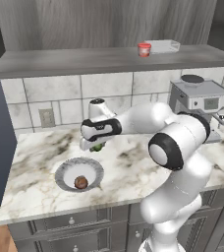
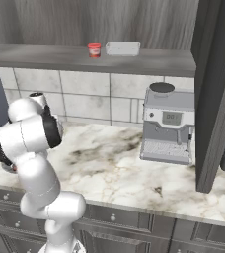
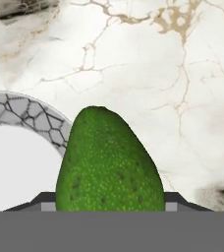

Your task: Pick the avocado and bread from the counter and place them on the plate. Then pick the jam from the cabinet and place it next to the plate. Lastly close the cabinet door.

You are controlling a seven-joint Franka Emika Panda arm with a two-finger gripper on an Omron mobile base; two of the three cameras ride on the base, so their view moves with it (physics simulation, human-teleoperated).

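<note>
Hand point(image 1: 95, 146) clamped across the avocado's point(image 3: 109, 160) broad middle, just beside the plate point(image 3: 33, 112). It looks light, firm and pebbly, so slipping seems unlikely.

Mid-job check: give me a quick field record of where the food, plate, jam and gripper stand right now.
gripper: shut on the avocado
avocado: held above the counter, beside the plate rim
bread: on the plate
jam: on the cabinet shelf, beside a white tray
cabinet door: open
</note>
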